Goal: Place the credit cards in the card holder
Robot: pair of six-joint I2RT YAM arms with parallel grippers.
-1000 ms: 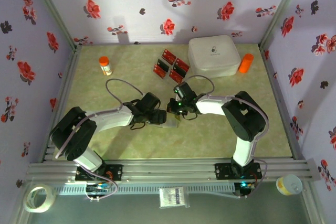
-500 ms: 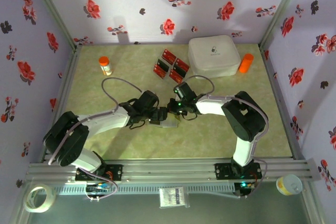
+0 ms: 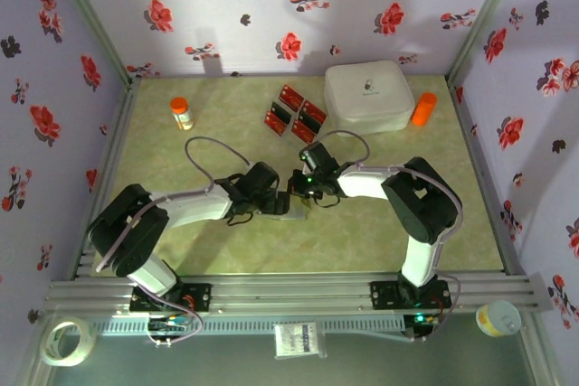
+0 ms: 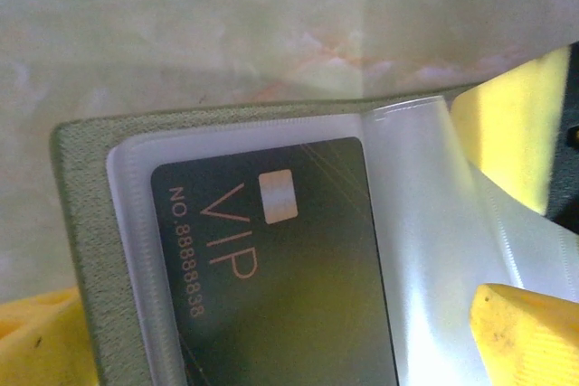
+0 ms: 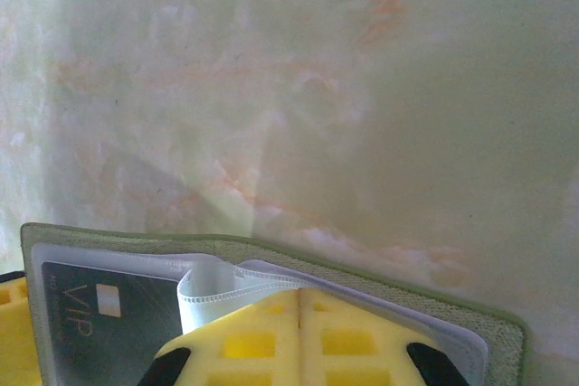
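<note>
Carrying most items is the green marbled table (image 3: 181, 241), walled on three sides by flowered panels. The largest container, a white rounded box (image 3: 368, 95), sits at the far right with its lid closed; its contents cannot be seen. Just beside its right edge stands an orange cylinder (image 3: 423, 108), and an orange-capped bottle (image 3: 182, 113) stands well apart at the far left.

Both arms reach inward and meet at mid-table. The left tool (image 3: 274, 202) stands wide: in its wrist view one yellow pad (image 4: 36, 341) lies at the holder's outer edge and the other (image 4: 525, 332) over the clear leaves, well apart. The right tool's pads (image 5: 253, 341) are pressed together, and a clear plastic leaf curls up into their seam.

The card holder (image 3: 291, 209) lies between the two tools, opened flat on the table, olive cover down, clear sleeves up. One sleeve contains a dark card (image 4: 271, 268) lettered "VIP" with a number beside it. No red card is seen in any visible sleeve.

The credit cards (image 3: 294, 113) stand in two neat rows just left of the white box, well apart from the holder.
</note>
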